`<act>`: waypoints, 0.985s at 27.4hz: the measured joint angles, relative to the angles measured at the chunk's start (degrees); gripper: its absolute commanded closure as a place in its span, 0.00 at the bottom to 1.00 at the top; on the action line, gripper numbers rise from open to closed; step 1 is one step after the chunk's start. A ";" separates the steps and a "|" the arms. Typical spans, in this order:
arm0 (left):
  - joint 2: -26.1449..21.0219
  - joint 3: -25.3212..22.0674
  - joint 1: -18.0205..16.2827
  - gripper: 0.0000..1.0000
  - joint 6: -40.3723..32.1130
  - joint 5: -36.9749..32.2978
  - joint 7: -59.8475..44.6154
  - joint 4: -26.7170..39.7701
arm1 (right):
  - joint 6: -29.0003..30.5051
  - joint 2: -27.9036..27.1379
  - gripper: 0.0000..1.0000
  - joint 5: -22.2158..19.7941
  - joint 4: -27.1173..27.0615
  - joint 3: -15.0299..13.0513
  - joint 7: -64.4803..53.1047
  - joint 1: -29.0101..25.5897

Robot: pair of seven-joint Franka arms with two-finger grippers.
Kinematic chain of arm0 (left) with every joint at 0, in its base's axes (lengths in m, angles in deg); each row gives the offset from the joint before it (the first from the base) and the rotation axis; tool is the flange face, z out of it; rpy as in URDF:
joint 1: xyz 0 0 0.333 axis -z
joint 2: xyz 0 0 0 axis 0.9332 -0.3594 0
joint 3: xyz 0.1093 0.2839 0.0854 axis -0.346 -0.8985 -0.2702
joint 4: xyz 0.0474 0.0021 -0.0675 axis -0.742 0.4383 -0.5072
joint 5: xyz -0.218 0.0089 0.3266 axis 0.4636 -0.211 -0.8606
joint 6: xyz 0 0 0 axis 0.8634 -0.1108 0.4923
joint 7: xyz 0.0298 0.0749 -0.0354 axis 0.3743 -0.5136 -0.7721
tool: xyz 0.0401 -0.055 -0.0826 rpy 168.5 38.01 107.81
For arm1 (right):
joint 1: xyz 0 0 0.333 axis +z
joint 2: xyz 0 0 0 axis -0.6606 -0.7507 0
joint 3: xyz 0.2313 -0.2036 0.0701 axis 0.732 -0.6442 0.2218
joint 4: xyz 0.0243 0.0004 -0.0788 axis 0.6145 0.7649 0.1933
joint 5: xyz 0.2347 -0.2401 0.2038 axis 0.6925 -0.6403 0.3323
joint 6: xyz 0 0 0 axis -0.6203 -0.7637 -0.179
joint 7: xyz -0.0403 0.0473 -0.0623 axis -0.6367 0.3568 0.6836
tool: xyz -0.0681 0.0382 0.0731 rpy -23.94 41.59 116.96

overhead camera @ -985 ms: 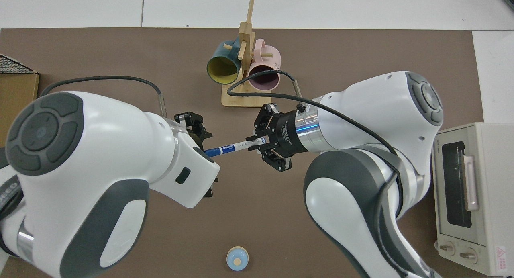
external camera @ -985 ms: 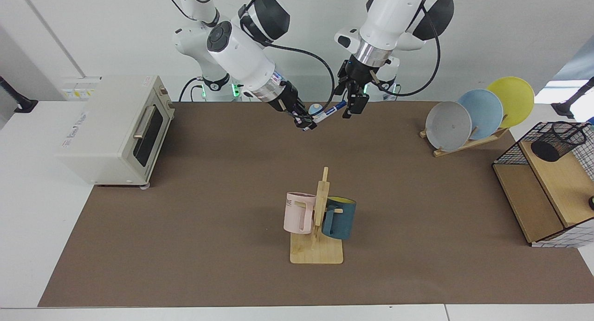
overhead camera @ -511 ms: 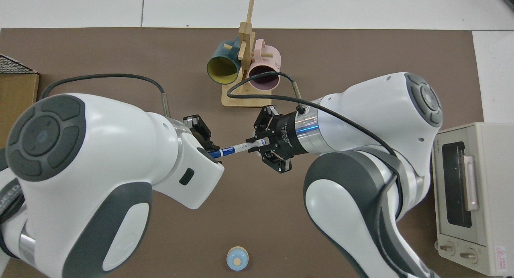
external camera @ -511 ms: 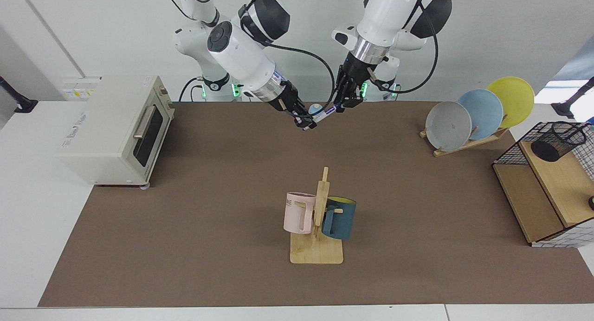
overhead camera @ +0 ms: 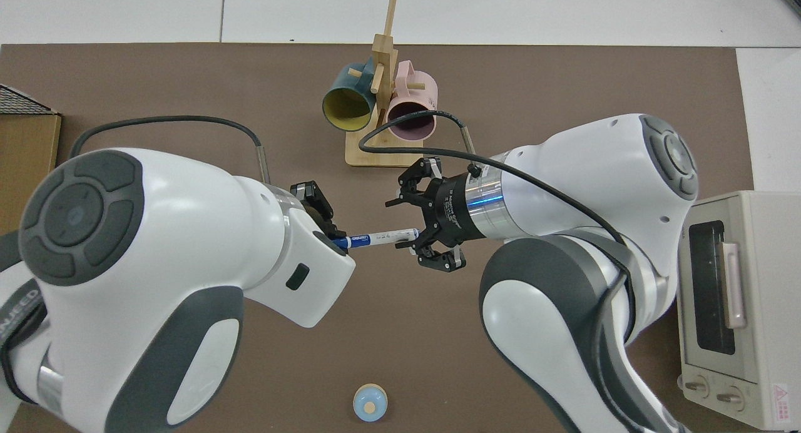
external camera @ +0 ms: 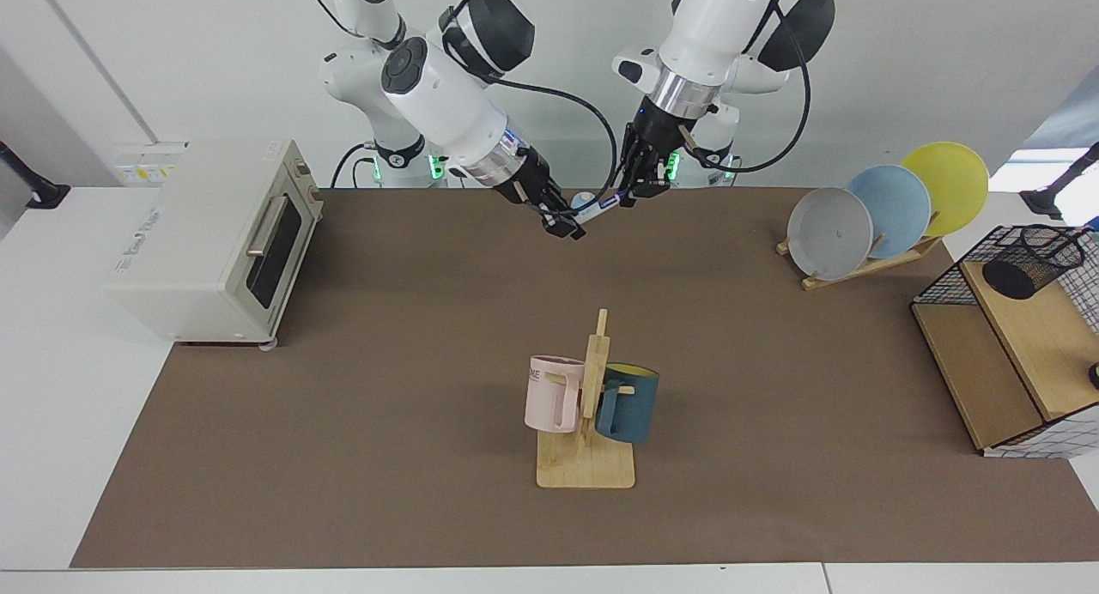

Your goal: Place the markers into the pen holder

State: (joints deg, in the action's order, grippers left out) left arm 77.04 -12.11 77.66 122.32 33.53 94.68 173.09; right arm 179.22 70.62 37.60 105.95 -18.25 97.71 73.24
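1. The marker (overhead camera: 380, 238) is held in the air above the brown mat (external camera: 386, 388), near the back edge of the table between the two arms.
2. In the top view its long axis runs almost level across the picture; the dark blue capped end points toward the left gripper (overhead camera: 331, 236) and the white barrel end points toward the right gripper (overhead camera: 410, 226).
3. In the facing view the marker (external camera: 598, 208) slants, its capped end higher at the left gripper (external camera: 640, 190) and its other end lower toward the right gripper (external camera: 568, 225).
4. The left gripper, on the arm that comes from the facing view's right, has its fingers pinched on the capped end of the marker; part of that end is hidden under the wrist in the top view.
5. The right gripper's fingers are spread wide, one on each side of the barrel's white end; I cannot tell whether either finger touches it.
6. The pen holder (external camera: 1030, 263) stands well apart from the marker, on the wooden shelf of the wire rack (external camera: 1000, 362) at the facing view's right edge.
7. A mug stand (external camera: 588, 439) with a pink mug (external camera: 549, 394) and a dark blue mug (external camera: 628, 403) stands mid-mat, and a toaster oven (external camera: 215, 238) sits on the facing view's left.
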 measured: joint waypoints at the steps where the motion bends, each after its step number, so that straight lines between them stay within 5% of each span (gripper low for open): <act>1: 0.00 -0.11 -0.02 1.00 -0.24 -0.02 0.00 0.02 | 0.03 0.05 0.00 -0.53 -0.03 -0.17 -0.49 -0.02; 12: 0.00 -6.76 -0.24 1.00 -8.26 -6.19 -13.14 0.20 | -4.57 2.80 0.00 -20.44 -0.11 -0.80 -19.58 -1.25; 27: 0.00 -23.15 -0.83 1.00 -14.59 -20.40 -14.76 -1.16 | -10.43 4.80 0.00 -39.16 -0.05 -1.27 -70.41 -12.70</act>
State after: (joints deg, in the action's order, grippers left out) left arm 77.04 -35.27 76.84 107.73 13.12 79.92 171.92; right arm 168.80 75.42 -1.57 105.90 -19.53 27.30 60.54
